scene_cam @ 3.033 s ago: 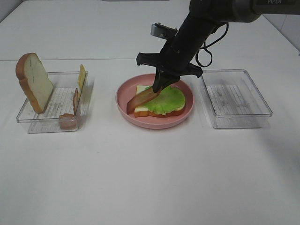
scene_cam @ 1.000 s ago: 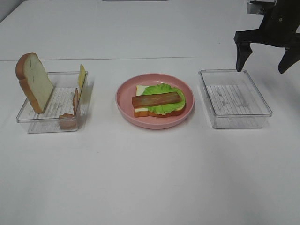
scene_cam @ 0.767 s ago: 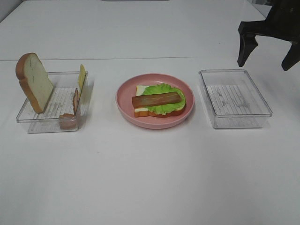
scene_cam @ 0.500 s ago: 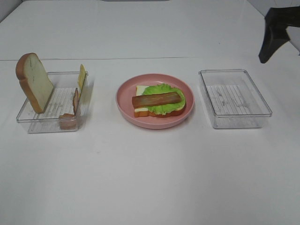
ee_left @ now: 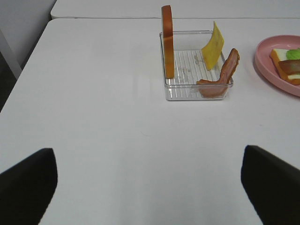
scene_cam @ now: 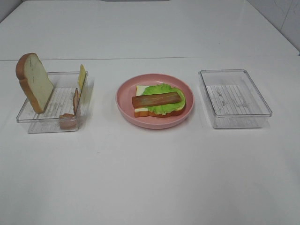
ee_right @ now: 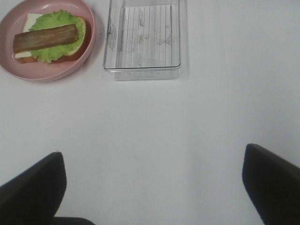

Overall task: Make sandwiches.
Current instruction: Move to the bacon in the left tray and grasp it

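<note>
Near the worktop's [ee_left: 103,117] left edge | bread slice [ee_left: 167,42] stands on edge in tray [ee_left: 187,92], edge-on ahead of left gripper [ee_left: 150,187], the nearer arm | left gripper, right gripper [ee_right: 152,187]: jaws spread wide, empty

No text, label, brand, number or sign can be read on the round pink plate [scene_cam: 123,101], the clear plastic rectangular trays [scene_cam: 232,101], the toy food pieces [scene_cam: 156,99] or the white table [scene_cam: 150,178].

left claw [ee_left: 149,187] spread wide and empty, right claw [ee_right: 152,187] spread just as wide, also empty
</note>
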You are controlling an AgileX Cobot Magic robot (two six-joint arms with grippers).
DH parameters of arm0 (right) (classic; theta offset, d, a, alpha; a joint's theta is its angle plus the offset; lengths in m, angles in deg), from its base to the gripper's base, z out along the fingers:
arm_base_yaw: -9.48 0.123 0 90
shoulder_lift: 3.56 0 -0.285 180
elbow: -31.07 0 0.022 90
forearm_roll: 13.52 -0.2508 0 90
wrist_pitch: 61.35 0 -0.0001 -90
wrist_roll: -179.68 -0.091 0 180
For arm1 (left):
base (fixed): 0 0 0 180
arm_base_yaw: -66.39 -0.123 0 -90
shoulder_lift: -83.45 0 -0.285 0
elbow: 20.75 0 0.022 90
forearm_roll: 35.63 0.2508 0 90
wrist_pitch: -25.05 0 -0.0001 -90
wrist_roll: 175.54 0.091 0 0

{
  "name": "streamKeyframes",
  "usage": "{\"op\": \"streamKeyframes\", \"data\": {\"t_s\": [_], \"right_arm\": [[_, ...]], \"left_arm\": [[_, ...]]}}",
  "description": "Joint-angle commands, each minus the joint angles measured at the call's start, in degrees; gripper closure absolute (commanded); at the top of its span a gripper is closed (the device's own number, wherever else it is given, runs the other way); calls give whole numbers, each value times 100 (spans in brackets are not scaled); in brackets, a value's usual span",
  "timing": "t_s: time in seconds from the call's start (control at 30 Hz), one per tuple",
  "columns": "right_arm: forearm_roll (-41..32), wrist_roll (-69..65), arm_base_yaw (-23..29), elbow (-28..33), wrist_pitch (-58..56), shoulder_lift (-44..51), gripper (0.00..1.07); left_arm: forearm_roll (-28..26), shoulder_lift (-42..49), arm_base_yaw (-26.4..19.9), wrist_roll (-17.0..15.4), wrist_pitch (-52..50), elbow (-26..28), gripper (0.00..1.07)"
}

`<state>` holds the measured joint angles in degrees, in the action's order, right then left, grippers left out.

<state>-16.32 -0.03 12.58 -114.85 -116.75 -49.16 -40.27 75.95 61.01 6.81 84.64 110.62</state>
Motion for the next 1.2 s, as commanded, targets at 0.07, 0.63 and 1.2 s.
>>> {"op": "streamKeyframes", "data": {"t_s": [0.07, 0.63, 1.2], "right_arm": [[-17, 74, 6, 435, 23, 842, 11], [-103, 292, 6, 1444, -487, 3873, 11], [-126, 332, -6, 1444, -481, 3879, 11]], "left_arm": [[11, 80, -23, -11, -29, -6, 7], [23, 92, -23, -11, -29, -6, 7], [11, 86, -23, -17, -29, -6, 7]]}}
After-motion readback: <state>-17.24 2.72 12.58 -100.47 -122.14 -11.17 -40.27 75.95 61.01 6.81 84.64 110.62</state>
